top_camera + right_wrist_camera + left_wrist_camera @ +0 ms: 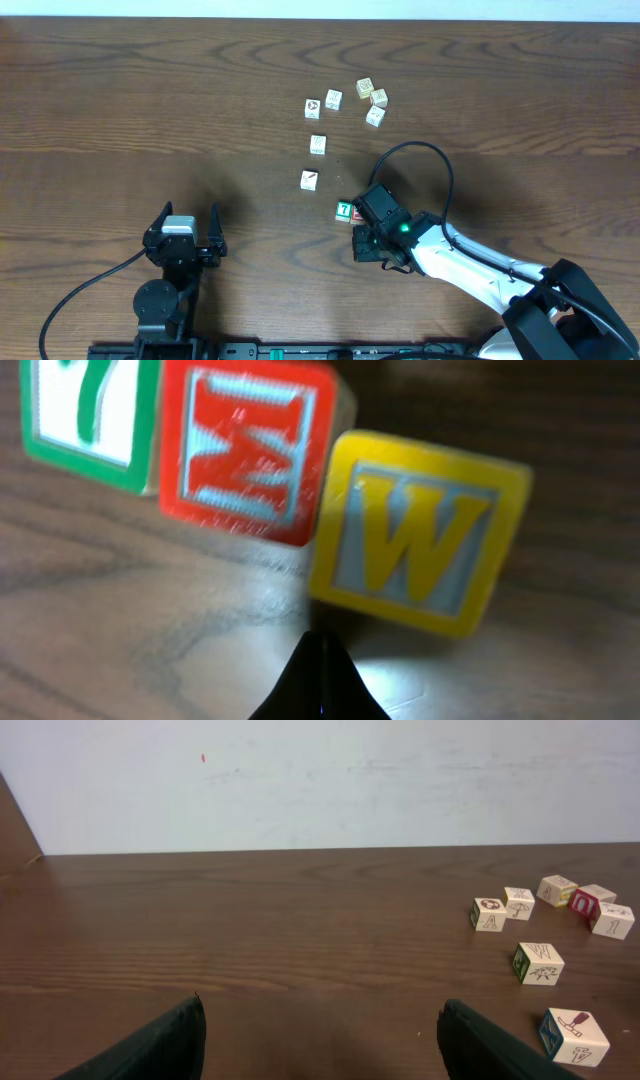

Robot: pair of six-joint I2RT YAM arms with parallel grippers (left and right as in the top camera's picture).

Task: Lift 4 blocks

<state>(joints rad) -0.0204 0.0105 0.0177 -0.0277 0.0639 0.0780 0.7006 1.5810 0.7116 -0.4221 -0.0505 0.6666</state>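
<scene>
Shows the right pincer [320, 660] shut to a single dark point, holding nothing, low over the table [120, 100] and aimed at a row of three task blocks. Puts the tip just short of the yellow-orange block [415, 535], apart from it as far as the wrist view tells. Sets that block slightly askew, its corner against the red block [250, 450], with the green block [85, 415] flush against the red one on the far side. Suggests, with the tips closed and empty so near, a nudging pose meant to gather or square the row rather than a grasp; calls for opening before any lift. Hides the yellow-orange block under the arm in the overhead view, leaving only the green and red faces visible there.

Places the fourth task block, the white block with the dark diagonal mark [309, 180], alone on the table, near the row but not touching it, toward the far side. Scatters six other picture cubes [333, 99] farther back, well apart from the row, probably to keep them out of the work.

Parks the left pincer [320, 1060] spread wide and empty at the near edge, well clear of every block, probably waiting its turn.
</scene>
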